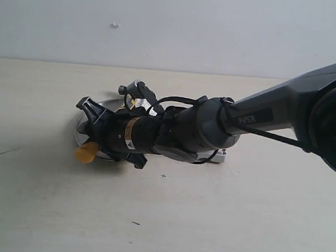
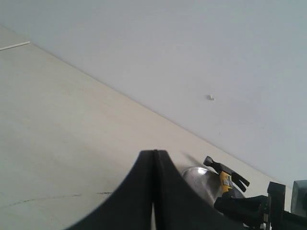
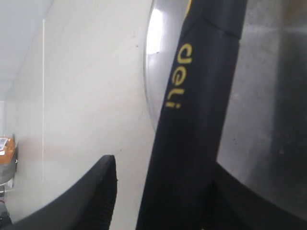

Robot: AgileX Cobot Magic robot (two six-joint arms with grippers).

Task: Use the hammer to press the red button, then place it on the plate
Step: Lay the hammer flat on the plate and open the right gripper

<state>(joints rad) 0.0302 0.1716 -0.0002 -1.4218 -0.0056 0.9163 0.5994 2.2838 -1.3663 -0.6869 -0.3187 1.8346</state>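
The hammer (image 1: 86, 152) lies across the silver plate (image 1: 106, 103): its dark head pokes out at the far side, its yellow end cap at the near edge. My right gripper (image 1: 89, 120) hangs over the plate, open, its jaws straddling the black handle (image 3: 196, 120). One finger (image 3: 103, 184) stands clear of the handle with table showing between them; the other sits close against it. The plate (image 3: 268, 96) lies under the handle. The red button's dome is hidden behind the right arm; only a corner of its white base (image 1: 223, 157) shows. My left gripper (image 2: 154, 154) is shut and empty, well away from the plate (image 2: 195, 178) and the hammer (image 2: 225, 178).
The right arm (image 1: 264, 120) stretches from the right edge across the pale wooden table (image 1: 206, 225) to the plate. A white wall (image 1: 177, 25) runs along the table's far edge. A small orange object (image 3: 5, 151) shows at the rim of the right wrist view.
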